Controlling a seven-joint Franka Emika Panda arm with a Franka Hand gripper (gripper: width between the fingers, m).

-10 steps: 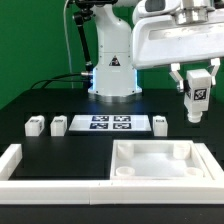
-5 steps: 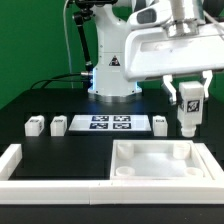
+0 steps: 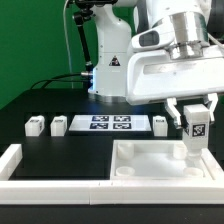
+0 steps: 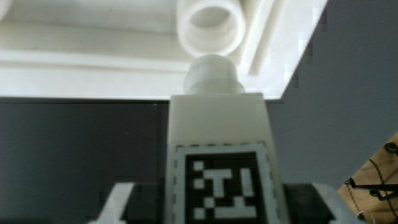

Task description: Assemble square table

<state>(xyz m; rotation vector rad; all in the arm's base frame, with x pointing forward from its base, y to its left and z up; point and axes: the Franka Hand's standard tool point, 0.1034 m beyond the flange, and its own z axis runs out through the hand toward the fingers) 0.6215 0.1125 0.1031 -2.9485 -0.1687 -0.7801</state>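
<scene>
**Desk:** Walk me across from the exterior view's left. What's changed?

**Me:** Nothing on the left has moved. One loose leg (image 3: 33, 126) and a second loose leg (image 3: 58, 125) lie on the black table, just beside each other. Then comes the marker board (image 3: 107, 124), then a third loose leg (image 3: 161, 124) just off its right end. All the movement is on the exterior view's right. Over the last second I've seen the arm bring the gripper (image 3: 197, 118) down, so the held leg (image 3: 197, 130) now hangs low over the near right corner of the tabletop slab (image 3: 150, 168).

**Desk:** Are the fingers firm on it?

**Me:** Yes. They're closed on the leg from both sides, and it hangs upright with its tag facing the camera.

**Desk:** What does that mean for the build?

**Me:** I'd say this is the first leg going in. In the wrist view the leg's rounded peg points at a corner socket (image 4: 214, 22) and looks roughly in line with it, but it isn't in yet. What's left is a short, straight descent. If it's off-centre, the peg could catch the socket rim.

**Desk:** And the slab itself?

**Me:** It's white plastic lying flat at the front right, near the low border wall (image 3: 20, 165). Its raised ribs and round sockets face up, and I can't see any legs fitted.
</scene>
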